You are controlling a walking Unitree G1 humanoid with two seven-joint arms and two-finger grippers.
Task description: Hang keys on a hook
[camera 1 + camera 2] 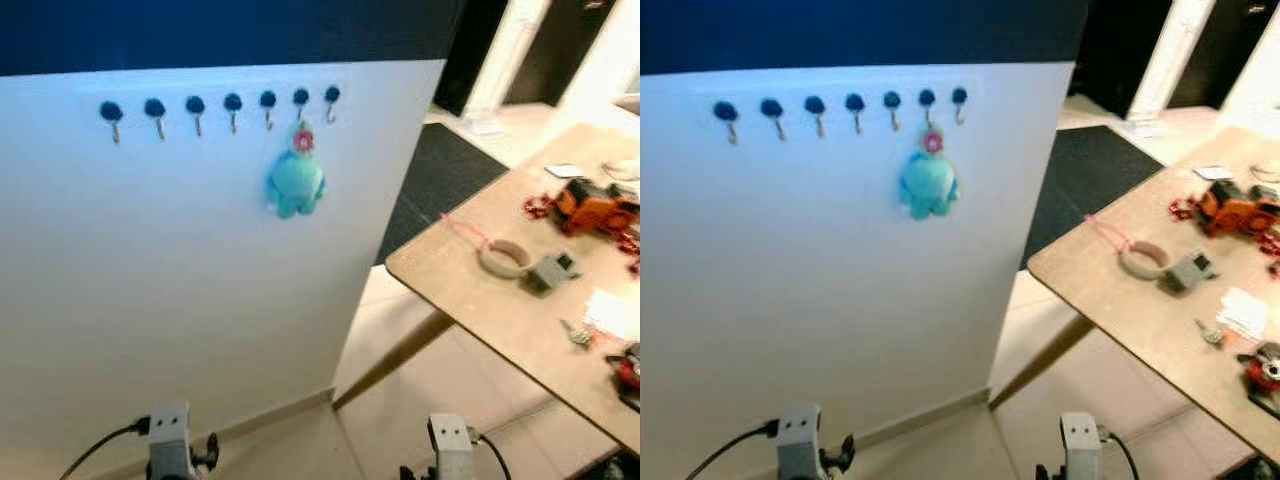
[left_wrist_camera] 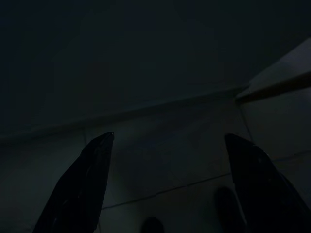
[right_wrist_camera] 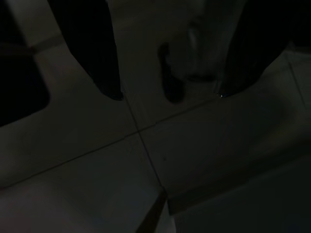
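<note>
Darkness swallows both wrist views: the left gripper (image 2: 167, 187) and right gripper (image 3: 167, 94) hang with fingers spread wide, holding nothing, above dim floor tiles (image 3: 204, 145). Keys (image 1: 576, 334) lie small and blurred on the wooden table (image 1: 480, 300), cut off at right. 7 hooks (image 1: 232, 103) line a white wall (image 1: 180, 300); a teal plush (image 1: 295, 180) hangs from 1.

Clutter on the desk to our right

We see a wooden desk (image 1: 480, 300) carrying a tape roll (image 1: 503, 258), a grey box (image 1: 551, 270) just beside it, an orange toy (image 1: 592, 208) farther back; black mat (image 1: 440, 180) beyond.
</note>
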